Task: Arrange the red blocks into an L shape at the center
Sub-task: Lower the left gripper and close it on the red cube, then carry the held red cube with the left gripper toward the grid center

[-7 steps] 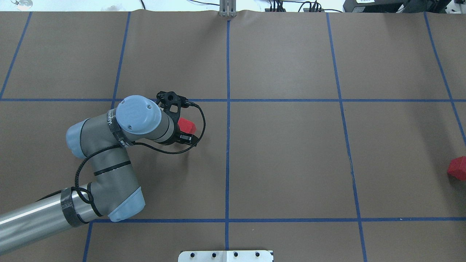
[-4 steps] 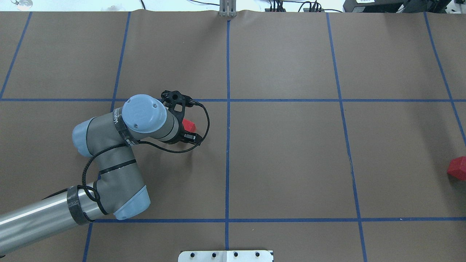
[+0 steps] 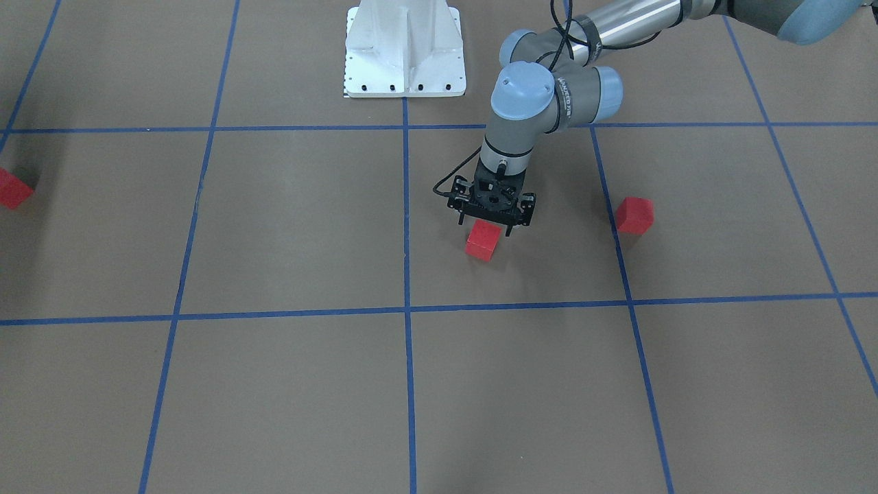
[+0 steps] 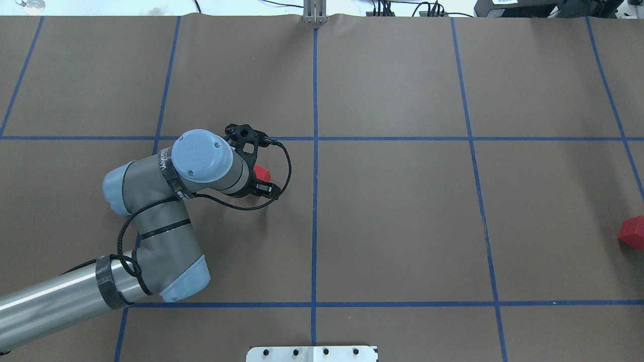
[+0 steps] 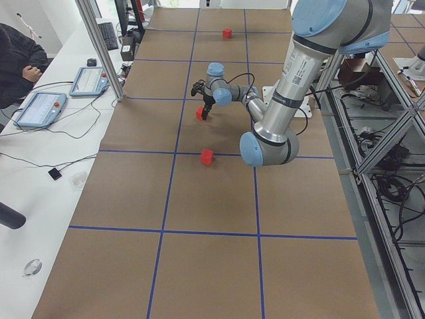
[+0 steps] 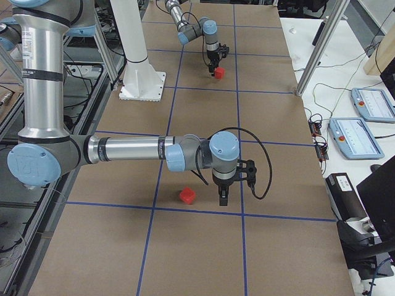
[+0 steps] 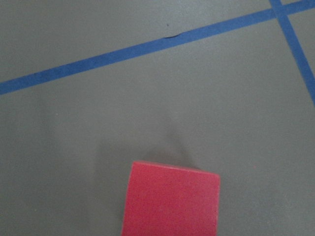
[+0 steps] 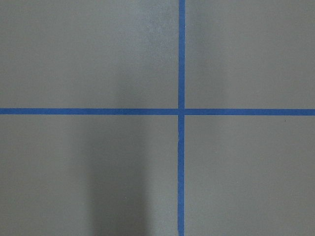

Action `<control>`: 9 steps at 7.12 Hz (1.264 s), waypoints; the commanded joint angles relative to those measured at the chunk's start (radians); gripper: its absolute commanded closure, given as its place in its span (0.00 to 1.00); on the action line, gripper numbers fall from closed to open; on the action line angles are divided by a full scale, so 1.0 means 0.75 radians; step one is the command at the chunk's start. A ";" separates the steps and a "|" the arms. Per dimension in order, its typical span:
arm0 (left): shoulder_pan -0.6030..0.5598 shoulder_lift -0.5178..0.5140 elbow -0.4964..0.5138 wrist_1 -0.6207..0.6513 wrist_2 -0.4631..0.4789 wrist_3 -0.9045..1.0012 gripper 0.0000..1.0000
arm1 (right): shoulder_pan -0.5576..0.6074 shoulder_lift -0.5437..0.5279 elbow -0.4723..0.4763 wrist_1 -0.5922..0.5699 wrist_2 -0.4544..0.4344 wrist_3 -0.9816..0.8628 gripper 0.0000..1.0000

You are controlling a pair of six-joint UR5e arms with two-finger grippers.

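Matte red cube one (image 3: 634, 215) sits toward the counter's left edge, on a blue tape line (image 3: 621, 261). Left hand (image 3: 485, 225), black, fingers apart, hovers over red cube two (image 3: 483, 241), which lies flat on brown paper, unclamped, just left of the center (image 4: 322, 146) crossing. Red cube three (image 4: 631, 232) is toward the counter's right edge, well apart from the others. Right hand (image 6: 222, 198) points down just beside it; apart or together, cannot tell.
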 commanded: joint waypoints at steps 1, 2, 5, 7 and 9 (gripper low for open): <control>-0.006 -0.002 0.001 -0.002 0.004 -0.002 0.23 | 0.000 0.001 -0.010 0.002 0.001 0.000 0.01; -0.010 -0.002 0.003 -0.002 0.004 -0.012 0.31 | 0.000 0.001 -0.010 0.002 0.001 0.000 0.01; -0.043 -0.055 0.001 0.000 0.004 -0.113 0.88 | 0.000 0.001 -0.010 0.002 0.001 0.002 0.01; -0.043 -0.102 0.001 0.015 0.004 -0.198 1.00 | 0.000 0.003 -0.016 0.000 0.001 0.000 0.01; -0.039 -0.185 0.015 0.086 0.000 -0.379 1.00 | 0.000 0.003 -0.018 0.002 0.001 0.002 0.01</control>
